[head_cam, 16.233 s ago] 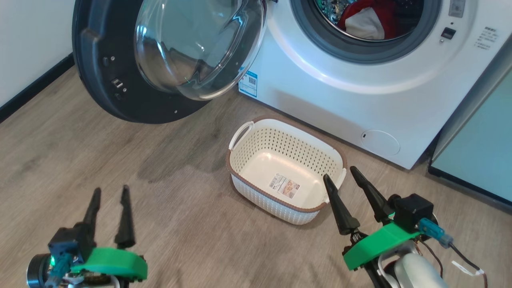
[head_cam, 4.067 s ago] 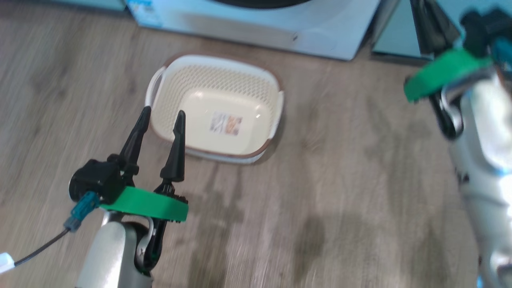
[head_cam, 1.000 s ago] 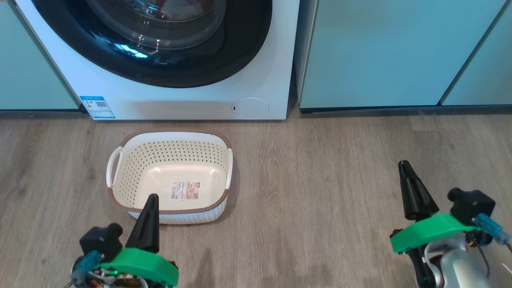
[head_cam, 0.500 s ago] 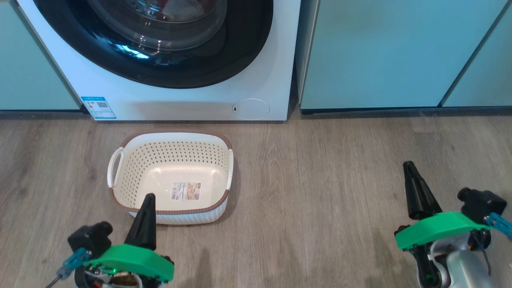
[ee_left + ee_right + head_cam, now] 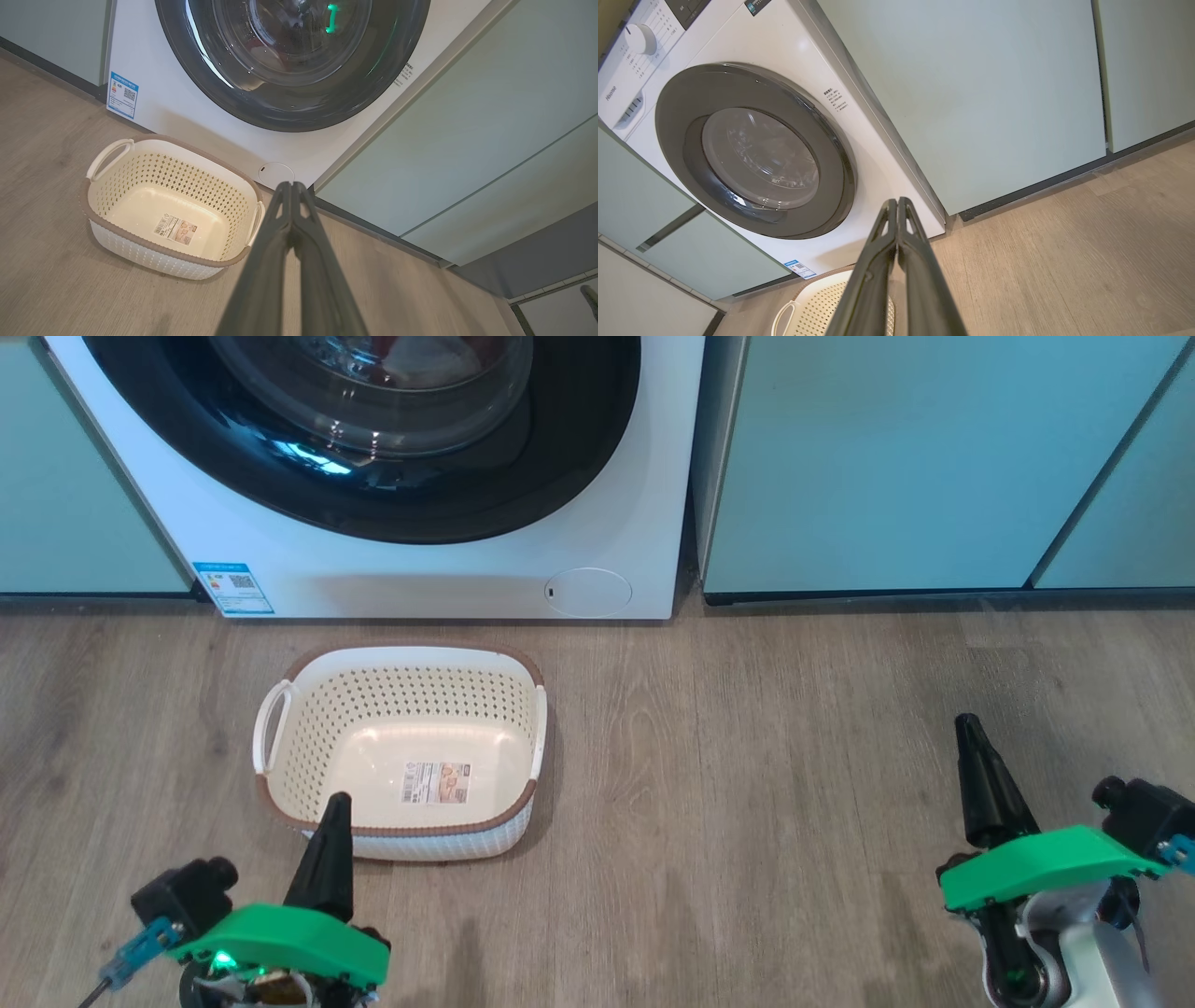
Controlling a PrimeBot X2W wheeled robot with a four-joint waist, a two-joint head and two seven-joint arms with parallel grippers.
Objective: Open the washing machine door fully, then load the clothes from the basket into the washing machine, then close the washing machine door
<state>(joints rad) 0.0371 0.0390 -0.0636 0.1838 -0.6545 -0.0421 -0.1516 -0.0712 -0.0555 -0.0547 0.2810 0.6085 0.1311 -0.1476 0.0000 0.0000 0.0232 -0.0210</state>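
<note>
**Well: One Door Closed, One Basket Bare**

The one washing machine door sits flush against the single washing machine, straight ahead of the left claw and beyond the basket. A reddish patch of the clothes shows dimly behind its glass. The one basket stands on the floor just ahead of the left claw's tip, its labelled bottom bare. Both claws, two in all, are pinched tight on nothing. The right claw hangs well off to the basket's right, facing two teal cabinet fronts.
</note>
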